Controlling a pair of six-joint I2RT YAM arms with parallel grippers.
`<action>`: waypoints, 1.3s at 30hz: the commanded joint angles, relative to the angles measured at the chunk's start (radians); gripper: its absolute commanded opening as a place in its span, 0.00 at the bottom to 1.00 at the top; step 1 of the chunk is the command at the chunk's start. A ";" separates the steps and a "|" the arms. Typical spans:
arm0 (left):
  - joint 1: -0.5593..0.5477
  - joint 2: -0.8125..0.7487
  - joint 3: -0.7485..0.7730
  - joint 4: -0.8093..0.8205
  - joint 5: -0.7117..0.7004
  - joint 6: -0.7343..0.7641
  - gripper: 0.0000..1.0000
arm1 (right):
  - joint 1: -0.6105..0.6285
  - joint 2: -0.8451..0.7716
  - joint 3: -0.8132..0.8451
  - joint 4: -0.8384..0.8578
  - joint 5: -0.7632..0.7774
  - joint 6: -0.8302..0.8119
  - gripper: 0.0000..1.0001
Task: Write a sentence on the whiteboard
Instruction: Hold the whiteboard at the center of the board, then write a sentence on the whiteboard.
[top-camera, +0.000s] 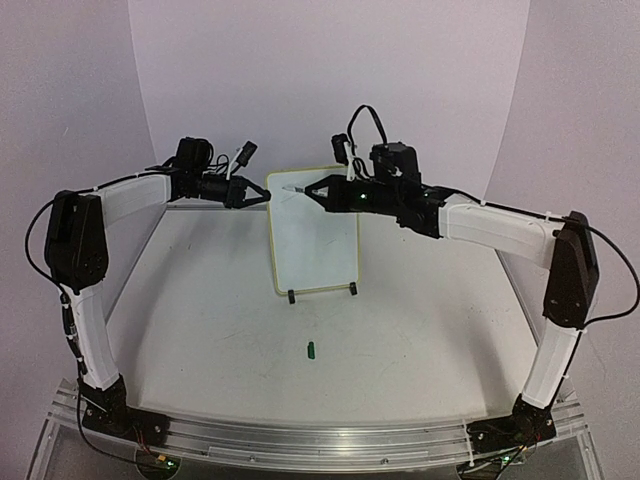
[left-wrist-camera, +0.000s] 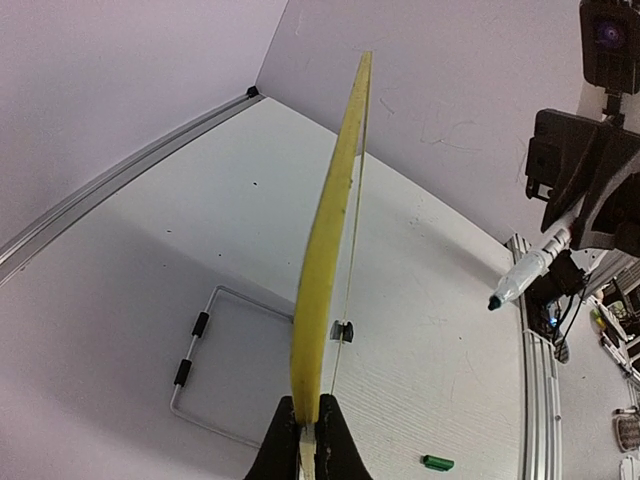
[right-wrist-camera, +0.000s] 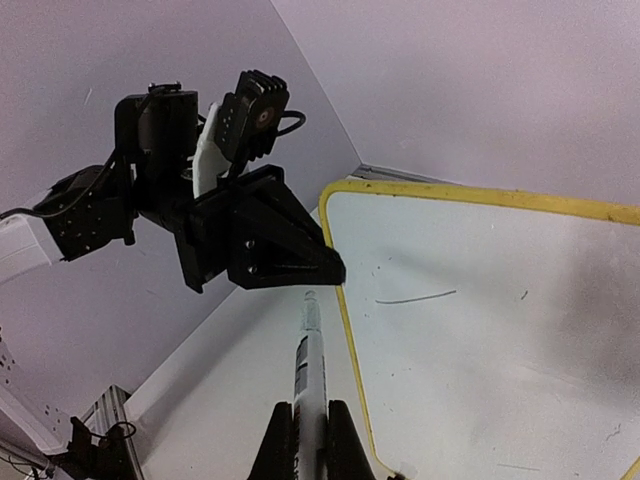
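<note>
The whiteboard (top-camera: 312, 240), white with a thin yellow rim, stands upright on a wire stand (top-camera: 320, 292) in the middle of the table. My left gripper (top-camera: 262, 190) is shut on its upper left rim, which the left wrist view shows edge-on as a yellow strip (left-wrist-camera: 322, 250) between the jaws of the left gripper (left-wrist-camera: 308, 402). My right gripper (right-wrist-camera: 310, 405) is shut on a white pen (right-wrist-camera: 308, 360). The pen's green tip (left-wrist-camera: 495, 302) hovers by the board's top left corner. No sentence shows on the board (right-wrist-camera: 480, 340), only a short thin stroke (right-wrist-camera: 415, 297).
A small green pen cap (top-camera: 311, 349) lies on the table in front of the stand. The stand's wire frame with black sleeves (left-wrist-camera: 200, 350) reaches out behind the board. Aluminium rails edge the table (top-camera: 300, 440). Purple walls stand close behind.
</note>
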 joint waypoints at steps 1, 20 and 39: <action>-0.016 -0.010 0.019 -0.065 -0.030 0.061 0.00 | -0.002 0.048 0.089 0.031 -0.017 -0.014 0.00; -0.032 -0.011 0.023 -0.100 -0.051 0.097 0.00 | -0.002 0.174 0.235 0.024 0.038 -0.009 0.00; -0.035 -0.007 0.044 -0.120 -0.055 0.107 0.00 | -0.004 0.160 0.150 -0.021 0.086 -0.007 0.00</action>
